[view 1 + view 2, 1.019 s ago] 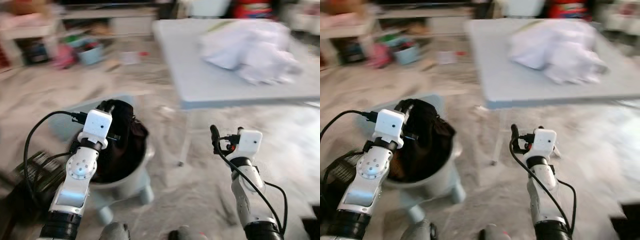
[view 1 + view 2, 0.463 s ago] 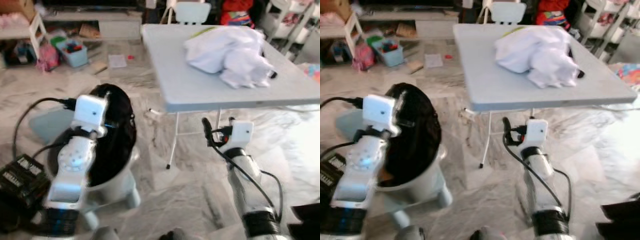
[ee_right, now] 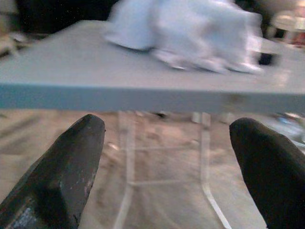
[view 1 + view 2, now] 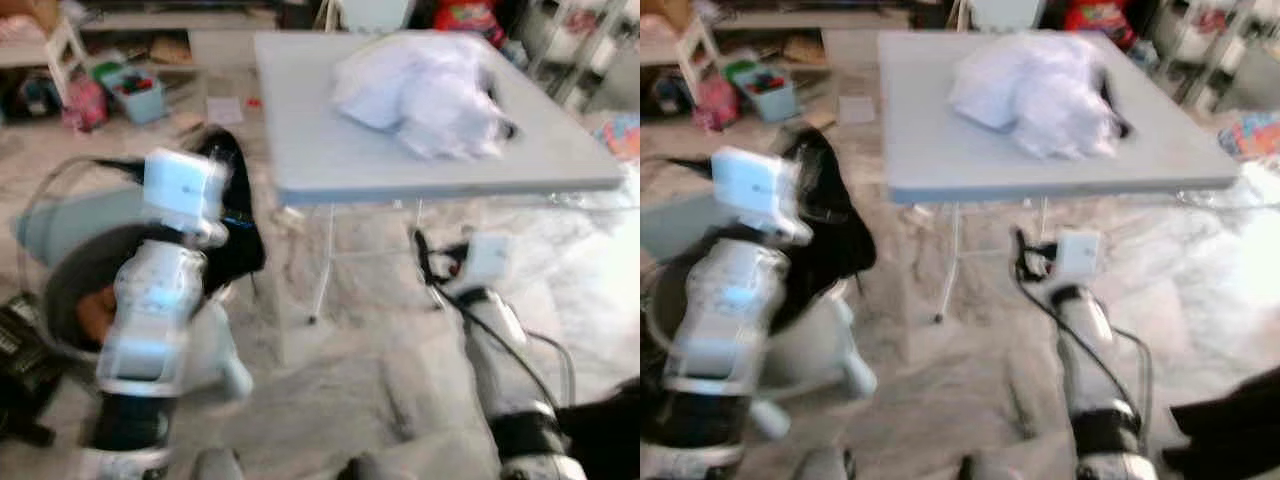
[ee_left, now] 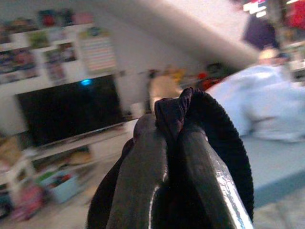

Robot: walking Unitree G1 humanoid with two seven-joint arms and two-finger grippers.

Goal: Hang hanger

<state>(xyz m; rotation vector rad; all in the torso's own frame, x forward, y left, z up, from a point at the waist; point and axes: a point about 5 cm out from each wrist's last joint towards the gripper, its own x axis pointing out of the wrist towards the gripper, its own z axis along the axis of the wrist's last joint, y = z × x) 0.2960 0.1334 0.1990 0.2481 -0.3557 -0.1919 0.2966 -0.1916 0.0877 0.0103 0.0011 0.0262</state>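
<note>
— How is the room being lit?
— Daylight is being thrown in from the right, and the marble floor [image 4: 600, 250] is being washed out by glare.

— And sharpness?
— Both head views are being smeared by motion blur. In the wrist views, the white heap [image 3: 190, 33] and the television [image 5: 66, 112] are being rendered soft.

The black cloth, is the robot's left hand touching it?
Touching. The left wrist view shows the left hand with both fingers pinched shut on a fold of the black cloth, no gap between them.
</note>
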